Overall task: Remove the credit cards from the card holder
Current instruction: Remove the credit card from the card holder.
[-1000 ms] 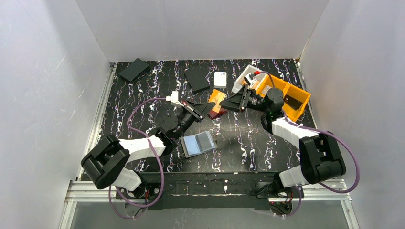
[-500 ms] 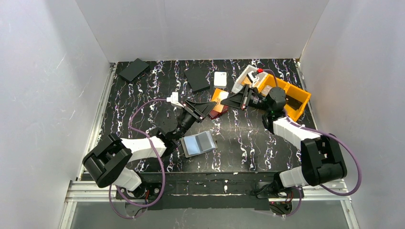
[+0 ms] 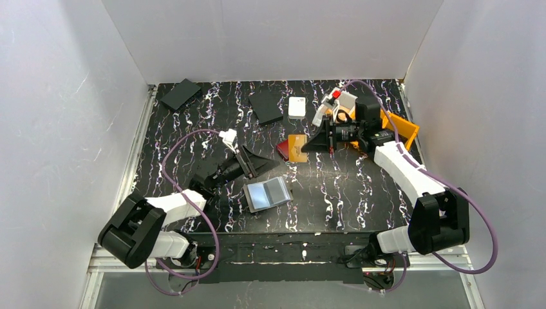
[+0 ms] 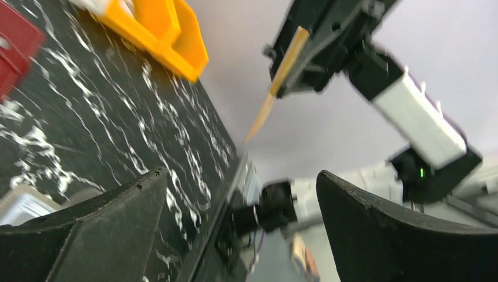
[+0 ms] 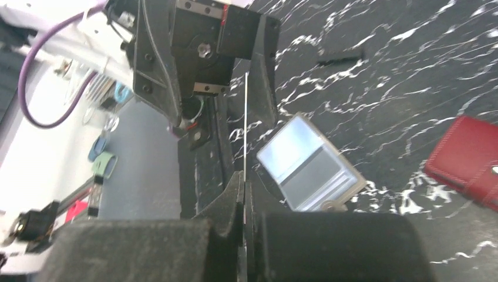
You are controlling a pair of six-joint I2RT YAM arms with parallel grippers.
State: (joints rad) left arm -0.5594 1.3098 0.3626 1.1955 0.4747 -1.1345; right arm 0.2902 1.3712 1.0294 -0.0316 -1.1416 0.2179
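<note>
The grey card holder (image 3: 269, 193) lies open on the table, with a light blue credit card (image 3: 259, 192) in its left half. My right gripper (image 3: 309, 146) hangs above the table, shut on the orange credit card (image 3: 297, 148). In the right wrist view that card (image 5: 245, 132) shows edge-on between the shut jaws (image 5: 244, 183), with the holder (image 5: 310, 164) beyond. My left gripper (image 3: 259, 165) is open and empty, just up-left of the holder. In the left wrist view its fingers (image 4: 111, 226) stand wide apart, and the orange card (image 4: 283, 69) shows above them in the other gripper.
A dark red case (image 3: 283, 149) lies partly under the orange card. A yellow bin (image 3: 400, 132) sits at the right behind the right arm. A white box (image 3: 297, 106) and two flat black squares (image 3: 265, 106) (image 3: 180, 94) lie toward the back.
The orange card passed from the left gripper to the right one: the right shut on it, the left opened and drew back down-left. The right wrist swung toward the back.
</note>
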